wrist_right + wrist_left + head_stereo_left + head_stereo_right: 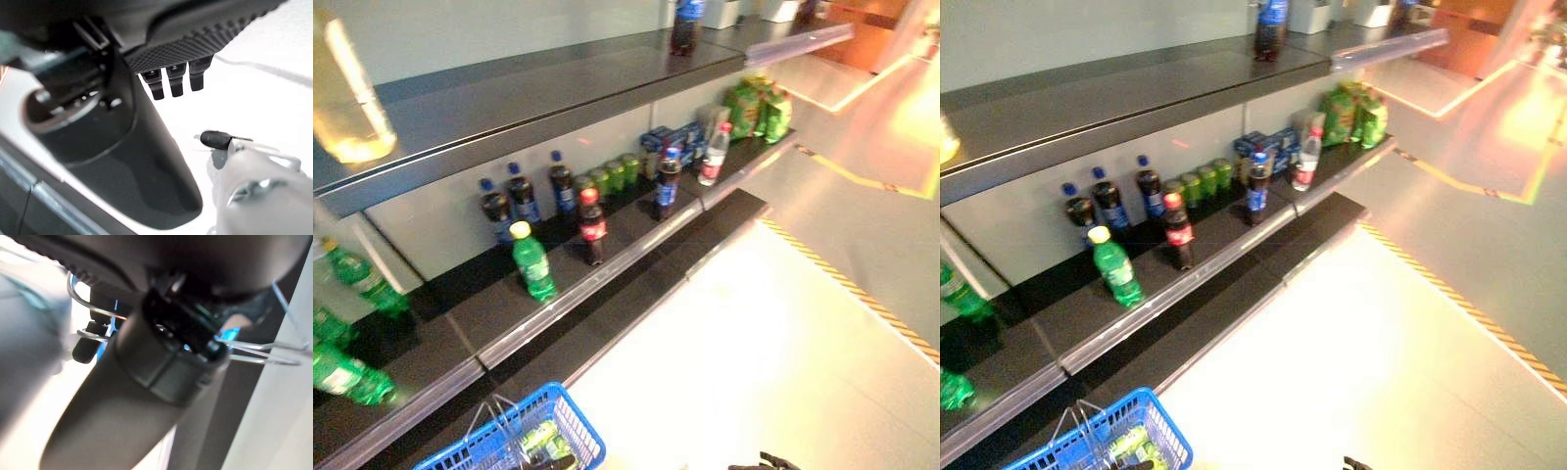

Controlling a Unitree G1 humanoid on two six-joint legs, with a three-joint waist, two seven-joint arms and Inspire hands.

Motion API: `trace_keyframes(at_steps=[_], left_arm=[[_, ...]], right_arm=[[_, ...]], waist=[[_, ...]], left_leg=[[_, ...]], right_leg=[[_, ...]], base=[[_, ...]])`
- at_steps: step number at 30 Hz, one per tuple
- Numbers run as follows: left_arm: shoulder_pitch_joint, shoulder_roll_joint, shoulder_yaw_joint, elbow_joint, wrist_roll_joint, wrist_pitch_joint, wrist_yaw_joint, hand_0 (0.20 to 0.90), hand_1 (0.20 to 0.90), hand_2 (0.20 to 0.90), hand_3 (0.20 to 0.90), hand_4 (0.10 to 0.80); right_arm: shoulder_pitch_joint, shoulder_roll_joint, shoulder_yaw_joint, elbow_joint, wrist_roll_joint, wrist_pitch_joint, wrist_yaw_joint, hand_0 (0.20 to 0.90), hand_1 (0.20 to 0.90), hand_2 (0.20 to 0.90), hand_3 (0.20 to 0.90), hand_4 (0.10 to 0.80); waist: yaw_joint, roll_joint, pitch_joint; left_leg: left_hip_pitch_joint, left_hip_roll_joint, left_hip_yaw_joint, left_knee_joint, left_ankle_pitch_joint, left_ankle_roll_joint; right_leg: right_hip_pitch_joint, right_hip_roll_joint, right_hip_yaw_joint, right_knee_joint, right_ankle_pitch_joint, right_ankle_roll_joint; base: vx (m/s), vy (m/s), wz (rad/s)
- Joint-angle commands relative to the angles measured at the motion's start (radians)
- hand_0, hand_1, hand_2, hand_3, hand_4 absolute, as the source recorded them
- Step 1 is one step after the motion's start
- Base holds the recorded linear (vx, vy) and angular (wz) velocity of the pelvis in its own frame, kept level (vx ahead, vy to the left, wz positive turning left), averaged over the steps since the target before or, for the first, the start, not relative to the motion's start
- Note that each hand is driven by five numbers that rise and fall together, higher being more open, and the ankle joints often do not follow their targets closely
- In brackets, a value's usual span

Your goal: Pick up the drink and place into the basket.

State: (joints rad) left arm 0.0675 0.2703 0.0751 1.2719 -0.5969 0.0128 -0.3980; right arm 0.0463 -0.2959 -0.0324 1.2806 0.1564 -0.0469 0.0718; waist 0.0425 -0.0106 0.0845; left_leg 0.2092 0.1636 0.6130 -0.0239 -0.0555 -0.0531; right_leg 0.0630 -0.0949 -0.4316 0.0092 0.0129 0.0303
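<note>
Drinks stand on the middle shelf (607, 279): a green bottle with a yellow cap (532, 262), a red-capped cola (592, 227) and three blue-capped colas (522, 196) behind them. The blue basket (579, 423) hangs at the lower left, with green drinks (540, 438) lying inside. In the left wrist view my left hand (161, 357) is curled round the basket's wire handle (93, 308). My right hand (205, 44) hangs low over the bright floor, away from the shelf. Its fingers (176, 81) are relaxed and hold nothing. Only its top (764, 462) shows in the left eye view.
Further along the shelf stand green cans (612, 176), blue cartons (668, 142), another blue-capped cola (667, 183), a clear red-capped bottle (714, 155) and green bags (759, 108). More green bottles (362, 279) stand at the left. A dark bottle (684, 24) stands on the top shelf.
</note>
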Motion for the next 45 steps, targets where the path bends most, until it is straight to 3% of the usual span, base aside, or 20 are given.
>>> trace_keyframes(at_steps=[1,6,9,10,11,12,13,14,19,23,28,30,32,34,35,36,38,40,42,45], left_arm=[[-0.073,0.028,0.015,-0.068,0.003,-0.073,-0.089,0.3,0.3,0.3,0.2,0.1],[-0.089,0.015,-0.004,-0.097,0.0,-0.06,-0.063,0.3,0.3,0.3,0.2,0.1],[-0.087,0.008,-0.015,-0.113,-0.01,-0.057,-0.054,0.3,0.3,0.3,0.2,0.1],[-0.083,0.004,-0.012,-0.115,-0.013,-0.06,-0.05,0.3,0.3,0.3,0.2,0.1],[-0.075,0.001,-0.01,-0.116,-0.017,-0.063,-0.054,0.3,0.3,0.3,0.2,0.1],[-0.071,-0.001,-0.01,-0.116,-0.017,-0.068,-0.059,0.3,0.3,0.3,0.2,0.1],[-0.069,-0.001,-0.01,-0.115,-0.018,-0.069,-0.06,0.3,0.3,0.3,0.2,0.1],[-0.051,-0.002,-0.008,-0.117,-0.028,-0.078,-0.076,0.3,0.3,0.3,0.2,0.1],[-0.053,-0.005,-0.012,-0.1,-0.052,-0.081,-0.075,0.3,0.3,0.3,0.2,0.1],[-0.053,-0.007,-0.018,-0.092,-0.07,-0.076,-0.076,0.3,0.3,0.3,0.2,0.1],[-0.024,-0.009,-0.001,-0.077,-0.06,-0.07,-0.061,0.3,0.3,0.3,0.2,0.1],[-0.021,0.0,0.016,-0.064,-0.06,-0.066,-0.058,0.3,0.3,0.3,0.2,0.1],[-0.024,0.024,0.032,-0.061,-0.062,-0.056,-0.063,0.3,0.3,0.3,0.2,0.1],[-0.042,0.049,0.028,-0.065,-0.06,-0.051,-0.086,0.3,0.3,0.3,0.2,0.1],[-0.042,0.048,0.028,-0.065,-0.06,-0.051,-0.086,0.3,0.3,0.3,0.2,0.1],[-0.05,0.061,0.01,-0.078,-0.084,-0.053,-0.084,0.3,0.3,0.3,0.2,0.1],[-0.065,0.068,-0.01,-0.097,-0.112,-0.052,-0.073,0.3,0.3,0.3,0.2,0.1],[-0.078,0.06,-0.027,-0.111,-0.107,-0.055,-0.067,0.3,0.3,0.3,0.2,0.1],[-0.094,0.058,-0.052,-0.126,-0.11,-0.05,-0.041,0.3,0.3,0.3,0.2,0.1],[-0.123,0.056,-0.074,-0.108,-0.105,-0.046,-0.017,0.3,0.3,0.3,0.2,0.1]], right_arm=[[-0.038,0.013,0.005,0.071,0.013,-0.019,-0.016,0.9,0.9,0.9,0.9,0.8],[-0.045,0.002,0.018,0.046,0.043,-0.004,-0.025,0.9,0.9,0.9,0.9,0.8],[-0.056,-0.009,0.032,0.023,0.054,0.007,-0.025,0.9,0.9,0.9,0.9,0.8],[-0.06,-0.012,0.033,0.02,0.048,0.009,-0.027,0.9,0.9,0.9,0.9,0.8],[-0.065,-0.017,0.036,0.019,0.043,0.012,-0.025,0.9,0.9,0.9,0.9,0.8],[-0.068,-0.021,0.037,0.017,0.042,0.014,-0.023,0.9,0.9,0.9,0.9,0.8],[-0.069,-0.022,0.036,0.017,0.04,0.014,-0.023,0.9,0.9,0.9,0.9,0.8],[-0.079,-0.034,0.031,0.023,0.02,0.014,-0.016,0.9,0.9,0.9,0.9,0.8],[-0.089,-0.052,0.042,0.043,0.004,0.02,-0.012,0.9,0.9,0.9,0.9,0.8],[-0.075,-0.05,0.06,0.053,-0.011,0.013,-0.018,0.9,0.9,0.9,0.9,0.8],[-0.083,-0.044,0.074,0.055,-0.042,0.013,-0.027,0.9,0.9,0.9,0.9,0.8],[-0.091,-0.041,0.075,0.057,-0.062,0.014,-0.022,0.9,0.9,0.9,0.9,0.8],[-0.091,-0.029,0.08,0.046,-0.074,0.011,-0.012,0.9,0.9,0.9,0.9,0.8],[-0.085,-0.02,0.079,0.033,-0.068,-0.007,-0.001,0.9,0.9,0.9,0.9,0.8],[-0.085,-0.02,0.079,0.033,-0.068,-0.007,-0.001,0.9,0.9,0.9,0.9,0.8],[-0.085,-0.024,0.069,0.034,-0.057,-0.024,0.011,0.9,0.9,0.9,0.9,0.8],[-0.09,-0.027,0.061,0.046,-0.054,-0.046,0.022,0.9,0.9,0.9,0.9,0.8],[-0.089,-0.03,0.034,0.054,-0.058,-0.058,0.023,0.9,0.9,0.9,0.9,0.8],[-0.088,-0.041,0.005,0.056,-0.052,-0.063,0.025,0.9,0.9,0.9,0.9,0.8],[-0.086,-0.051,-0.008,0.059,-0.021,-0.063,0.017,0.9,0.9,0.9,0.9,0.8]], waist=[[-0.027,-0.017,-0.003],[-0.037,-0.032,0.008],[-0.027,-0.042,0.031],[-0.017,-0.044,0.038],[-0.004,-0.042,0.046],[0.003,-0.046,0.051],[0.004,-0.046,0.051],[0.017,-0.029,0.055],[0.023,0.013,0.053],[0.039,0.052,0.054],[0.081,0.053,0.043],[0.094,0.042,0.029],[0.107,0.011,0.02],[0.103,0.008,0.018],[0.104,0.011,0.014],[0.093,0.021,0.023],[0.091,0.019,0.027],[0.096,0.015,0.026],[0.086,0.015,0.035],[0.039,0.011,0.054]], left_leg=[[-0.036,-0.024,-0.025,0.007,0.036,0.012],[-0.081,0.029,-0.063,0.137,0.045,-0.03],[-0.159,0.074,-0.144,0.327,0.087,-0.068],[-0.183,0.054,-0.198,0.374,0.076,-0.063],[-0.207,0.007,-0.265,0.394,0.046,-0.047],[-0.223,-0.025,-0.279,0.385,0.054,-0.023],[-0.224,-0.032,-0.285,0.38,0.052,-0.021],[-0.224,-0.075,-0.32,0.3,0.046,-0.009],[-0.225,-0.118,-0.359,0.082,0.098,-0.028],[-0.289,-0.123,-0.371,-0.022,0.195,-0.048],[-0.314,-0.166,-0.39,-0.012,0.2,-0.018],[-0.293,-0.192,-0.393,-0.011,0.177,0.009],[-0.269,-0.235,-0.398,0.014,0.141,0.057],[-0.239,-0.253,-0.437,0.024,0.114,0.097],[-0.244,-0.248,-0.435,0.026,0.115,0.096],[-0.223,-0.243,-0.459,0.033,0.095,0.111],[-0.212,-0.243,-0.466,0.046,0.08,0.114],[-0.209,-0.248,-0.48,0.068,0.064,0.115],[-0.192,-0.249,-0.498,0.078,0.051,0.108],[-0.149,-0.254,-0.531,0.092,0.012,0.103]], right_leg=[[0.058,-0.06,-0.023,0.006,-0.004,0.074],[0.056,-0.021,-0.007,-0.023,-0.001,0.04],[0.059,-0.001,0.027,-0.037,0.001,0.013],[0.058,-0.001,0.043,-0.038,0.006,0.01],[0.057,-0.003,0.064,-0.039,0.013,0.015],[0.044,-0.014,0.065,-0.036,0.03,0.012],[0.043,-0.015,0.068,-0.036,0.03,0.013],[0.049,-0.007,0.102,-0.044,0.029,0.023],[0.077,0.022,0.15,-0.082,0.016,0.036],[0.107,0.064,0.198,-0.058,-0.035,0.025],[0.171,0.09,0.226,-0.012,-0.11,0.02],[0.185,0.082,0.219,0.039,-0.117,0.038],[0.184,0.05,0.209,0.183,-0.067,0.084],[0.08,0.064,0.225,0.473,0.034,0.137],[0.076,0.068,0.227,0.47,0.039,0.136],[-0.007,0.09,0.239,0.611,0.084,0.148],[-0.048,0.056,0.229,0.62,0.067,0.138],[-0.045,-0.008,0.224,0.534,0.055,0.124],[-0.044,-0.039,0.227,0.411,0.032,0.11],[-0.084,-0.079,0.292,0.197,0.061,0.091]], base=[[-0.025,-0.23,-0.38],[-0.027,-0.296,-0.11],[-0.021,-0.322,-0.48],[-0.006,-0.203,-0.55],[-0.046,-0.125,-0.52],[-0.038,-0.059,-0.67],[0.026,-0.019,-1.07],[0.122,0.02,-1.17],[0.2,0.032,-0.57],[0.341,0.039,-0.69],[0.421,0.05,-0.46],[0.423,0.068,-0.28],[0.423,0.082,-0.43],[0.292,0.097,-0.67],[0.288,0.082,-0.5],[0.189,0.029,0.01],[0.23,0.0,0.17],[0.2,-0.07,0.22],[0.213,-0.141,0.23],[0.241,-0.169,0.03]])
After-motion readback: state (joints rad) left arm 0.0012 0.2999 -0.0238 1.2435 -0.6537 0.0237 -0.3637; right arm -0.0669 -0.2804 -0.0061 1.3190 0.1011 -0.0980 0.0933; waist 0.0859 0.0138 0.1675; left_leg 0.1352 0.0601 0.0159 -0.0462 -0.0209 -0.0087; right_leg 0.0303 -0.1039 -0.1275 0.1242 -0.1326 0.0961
